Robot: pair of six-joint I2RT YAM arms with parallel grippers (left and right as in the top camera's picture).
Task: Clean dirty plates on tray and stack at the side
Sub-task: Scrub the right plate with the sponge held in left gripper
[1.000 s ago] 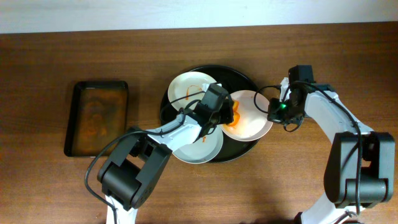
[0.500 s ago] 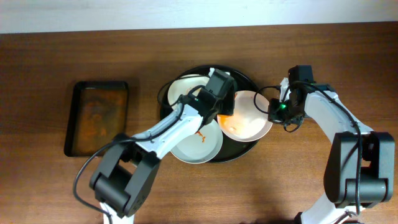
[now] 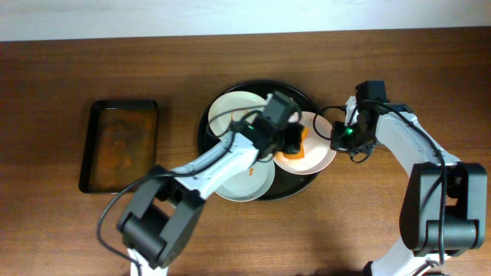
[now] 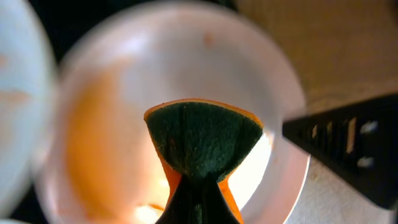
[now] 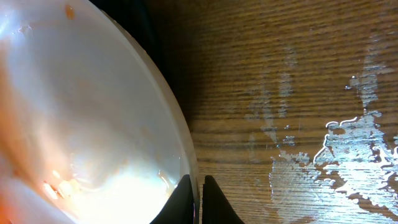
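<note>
From my overhead camera: the round black tray [image 3: 299,184] carries a round white plate at back left [image 3: 230,111], a second white plate in front [image 3: 253,182] and, at right, an orange-smeared white plate [image 3: 318,153], with an orange, green-faced sponge [image 3: 295,142] over its left part.

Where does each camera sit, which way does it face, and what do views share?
Overhead: fixed above, facing straight down; tray, left arm, right arm show.
Left wrist: on the left arm, facing down past left gripper and sponge onto the smeared plate.
Right wrist: on the right arm, facing that plate's rim, pinched by right gripper.
All share the smeared plate.
</note>
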